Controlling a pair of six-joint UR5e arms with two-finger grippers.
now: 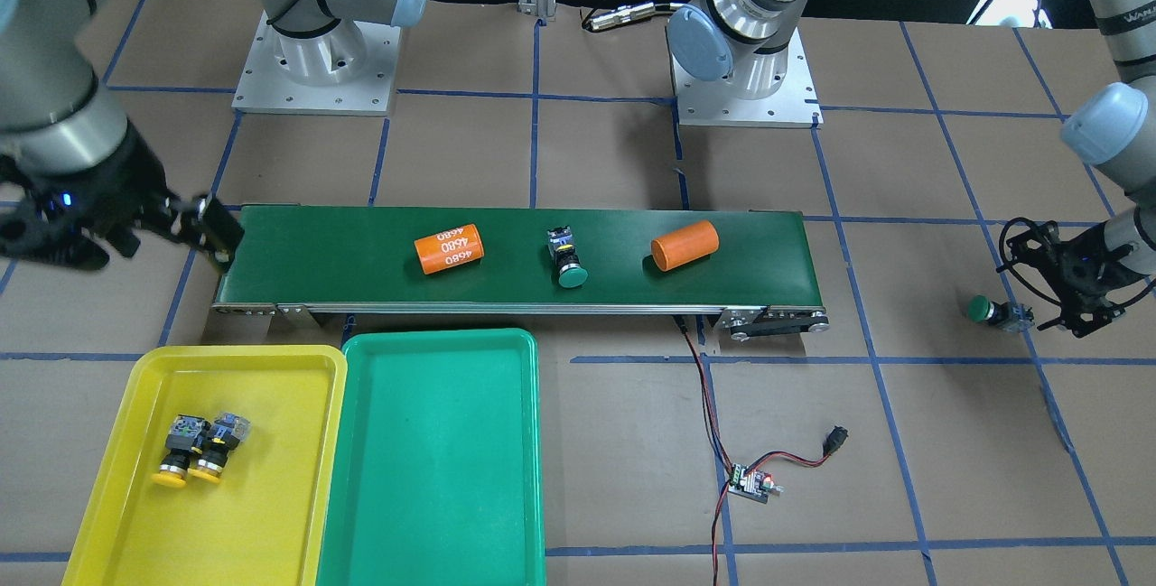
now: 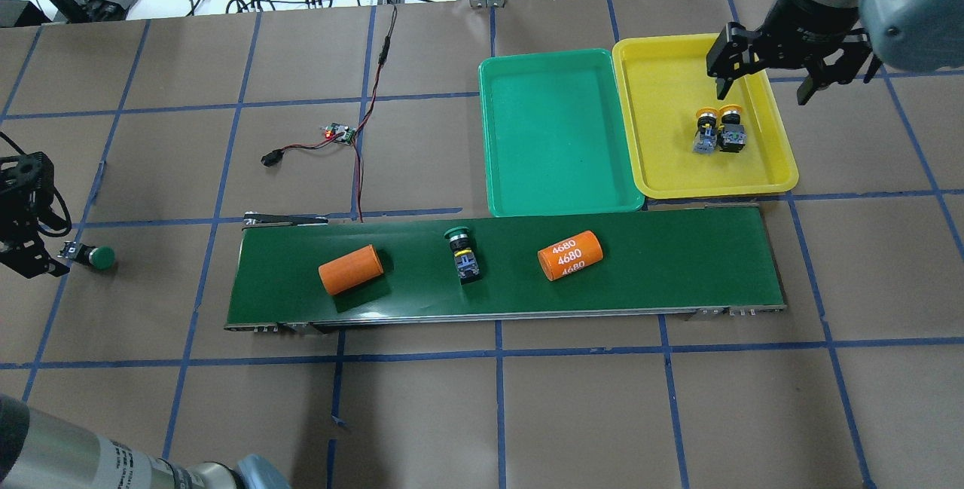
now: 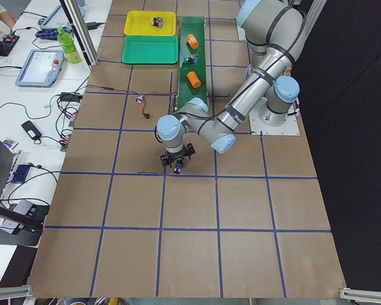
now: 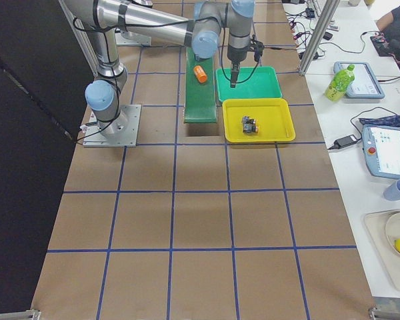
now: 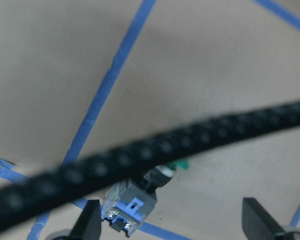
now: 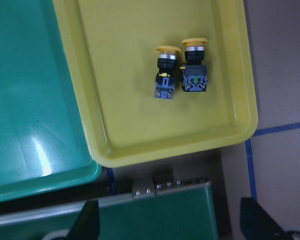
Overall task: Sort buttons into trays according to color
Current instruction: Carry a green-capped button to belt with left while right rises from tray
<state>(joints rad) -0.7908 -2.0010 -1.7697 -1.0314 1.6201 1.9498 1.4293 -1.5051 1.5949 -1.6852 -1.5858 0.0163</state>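
- Left gripper (image 5: 174, 223): fingers (image 5: 91, 220) spread wide, holding nothing.
- Green button #1 (image 5: 140, 192) lies on its side on the table (image 2: 151, 172) under that gripper, in the gap between the fingers. Its grey-blue body is close to one finger, with the green cap pointing away. I can't tell whether finger and body touch.
- A blurred black cable (image 5: 155, 150) crosses the left wrist view and hides part of the button.
- In the overhead view, green button #1 sits well off the end of the conveyor belt (image 2: 678, 278), on the robot's left side.
- Right gripper (image 6: 173, 225): fingers (image 6: 88, 220) wide open with nothing between them. It hangs above the yellow tray (image 2: 663, 165); in the wrist view the fingertips sit over the belt end and the bare table beside it.
- Yellow buttons (image 6: 166, 72): both lie on their sides in the yellow tray, side by side and touching or nearly so, caps facing the same way.
- Green button #2 (image 2: 461, 252) lies on its side mid-belt, between the two orange cylinders (image 2: 350, 269), one of them marked 4680. It is clear of both.
- Green tray (image 2: 557, 195) sits right beside the yellow tray, long edges together, both just beyond the belt.
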